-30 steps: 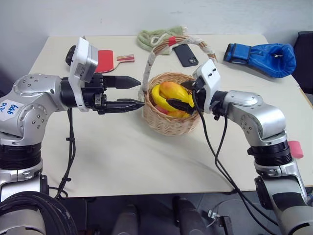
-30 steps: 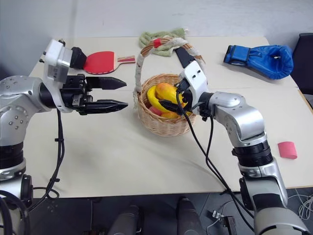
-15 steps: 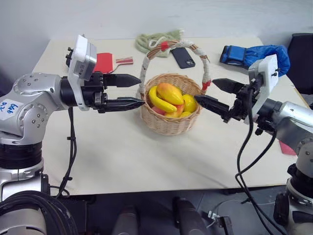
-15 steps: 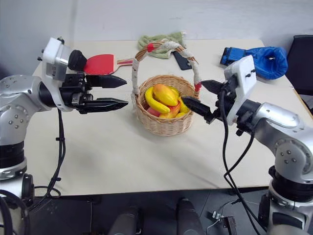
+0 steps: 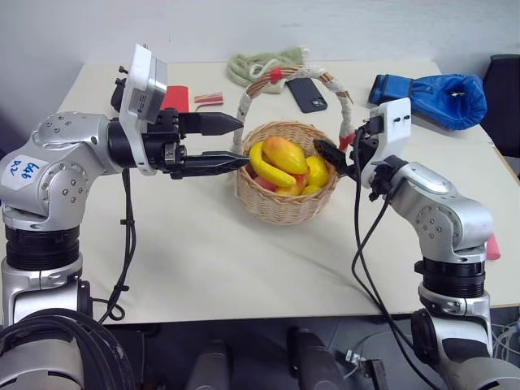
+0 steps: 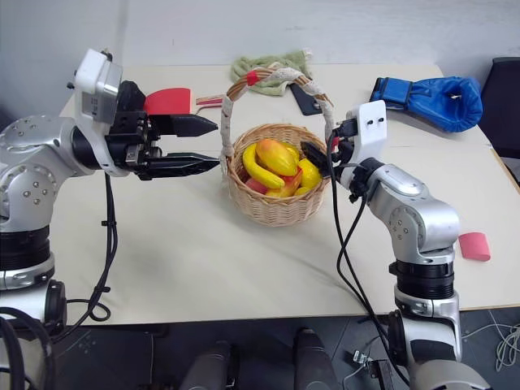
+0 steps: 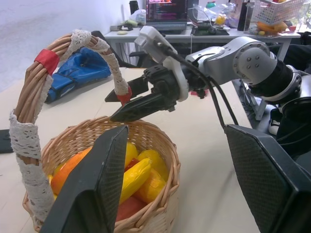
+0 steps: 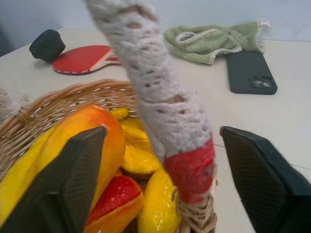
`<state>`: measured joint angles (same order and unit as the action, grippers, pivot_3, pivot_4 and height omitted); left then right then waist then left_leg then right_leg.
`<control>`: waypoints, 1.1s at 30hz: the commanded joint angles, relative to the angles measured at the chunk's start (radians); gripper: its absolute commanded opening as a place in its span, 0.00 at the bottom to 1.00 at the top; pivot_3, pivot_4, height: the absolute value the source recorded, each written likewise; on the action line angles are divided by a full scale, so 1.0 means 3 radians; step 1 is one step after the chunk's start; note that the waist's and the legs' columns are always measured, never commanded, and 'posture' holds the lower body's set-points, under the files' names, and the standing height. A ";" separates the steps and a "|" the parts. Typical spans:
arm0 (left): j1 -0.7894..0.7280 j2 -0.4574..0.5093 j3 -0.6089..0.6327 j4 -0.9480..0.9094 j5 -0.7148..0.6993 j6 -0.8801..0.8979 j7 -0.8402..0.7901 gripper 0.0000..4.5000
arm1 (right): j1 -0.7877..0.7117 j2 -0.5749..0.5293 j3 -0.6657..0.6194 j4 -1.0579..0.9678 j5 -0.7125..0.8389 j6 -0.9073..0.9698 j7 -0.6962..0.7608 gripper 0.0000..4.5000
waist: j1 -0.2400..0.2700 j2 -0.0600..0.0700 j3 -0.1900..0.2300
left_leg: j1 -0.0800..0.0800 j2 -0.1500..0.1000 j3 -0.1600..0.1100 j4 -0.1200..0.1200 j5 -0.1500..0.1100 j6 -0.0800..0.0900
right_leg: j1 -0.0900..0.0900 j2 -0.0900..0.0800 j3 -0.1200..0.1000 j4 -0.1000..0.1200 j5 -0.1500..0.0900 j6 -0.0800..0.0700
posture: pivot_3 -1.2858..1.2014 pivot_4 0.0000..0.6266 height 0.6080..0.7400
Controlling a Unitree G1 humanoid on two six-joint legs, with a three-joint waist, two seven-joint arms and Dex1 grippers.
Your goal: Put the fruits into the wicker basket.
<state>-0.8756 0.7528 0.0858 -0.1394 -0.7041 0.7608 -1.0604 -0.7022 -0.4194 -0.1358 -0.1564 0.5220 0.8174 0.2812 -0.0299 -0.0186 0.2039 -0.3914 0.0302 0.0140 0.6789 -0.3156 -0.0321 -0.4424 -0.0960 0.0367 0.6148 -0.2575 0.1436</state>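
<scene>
The wicker basket point(image 5: 280, 207) stands mid-table with its corded handle point(image 5: 325, 80) arching over it. Inside lie the fruits: a yellow banana point(image 5: 268, 168), an orange-red mango point(image 5: 284, 150) and smaller yellow and red pieces point(image 8: 114, 199). My right gripper point(image 5: 340, 145) is at the basket's right rim, open, with its fingers on either side of the handle's red-tied base point(image 8: 192, 174) and a gap still showing. Just left of the basket my left gripper point(image 5: 231, 142) hovers level, pointing at the handle, open and empty.
A red paddle point(image 5: 175, 99) lies behind my left gripper. Along the table's far side are a green cloth point(image 5: 260, 63), a black phone point(image 5: 309, 92) and a blue boxing glove point(image 5: 435, 93). A pink block point(image 6: 475, 245) sits near the right edge.
My right gripper drew out of the basket to the right with its fingers wide, then came back to the handle's base with them narrower. The left gripper stayed put.
</scene>
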 commanded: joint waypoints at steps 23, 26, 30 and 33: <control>-0.0164 -0.0224 0.0023 0.0158 0.0001 -0.0173 0.0006 0.74 | 0.0972 -0.1065 -0.1733 -0.0353 -0.0310 -0.0394 -0.0079 0.06 | 0.0083 0.0001 0.0000 | -0.0013 -0.0003 -0.0001 0.0003 -0.0003 0.0005 | -0.0001 -0.0002 -0.0004 -0.0012 0.0001 0.0002 | 0.52 0.24 1.00; -0.0182 -0.0264 -0.0004 0.0189 0.0002 -0.0191 -0.0039 0.74 | 0.1090 -0.0975 -0.1777 -0.0350 -0.0311 -0.0431 -0.0116 0.06 | 0.0011 0.0001 0.0000 | 0.0002 -0.0003 0.0007 0.0001 -0.0003 0.0005 | 0.0000 0.0000 0.0006 -0.0008 0.0001 0.0002 | 0.52 0.24 1.00; -0.0233 -0.0311 -0.0055 0.0259 0.0040 -0.0247 -0.0064 0.74 | 0.1276 -0.0824 -0.1697 -0.0326 -0.0365 -0.0528 -0.0127 0.22 | -0.0025 0.0004 0.0000 | 0.0013 -0.0003 0.0009 0.0000 -0.0001 0.0007 | 0.0000 0.0004 0.0018 -0.0004 0.0001 0.0002 | 0.52 0.24 1.00; -0.0279 -0.0338 -0.0067 0.0305 0.0043 -0.0250 -0.0089 0.74 | 0.1416 -0.0728 -0.1701 -0.0389 -0.0331 -0.0515 -0.0131 0.42 | -0.0009 0.0004 0.0000 | 0.0013 -0.0003 0.0007 0.0001 0.0000 0.0007 | 0.0000 0.0005 0.0018 -0.0004 0.0001 0.0002 | 0.52 0.24 1.00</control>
<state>-0.9378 0.6455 0.0569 -0.0422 -0.6963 0.7044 -1.0807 -0.2809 -0.6311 -0.6318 -0.2308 0.4150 0.6817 0.2453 -0.0325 -0.0175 0.2039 -0.3874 0.0294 0.0165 0.6790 -0.3158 -0.0301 -0.4424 -0.0944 0.0424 0.6134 -0.2571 0.1443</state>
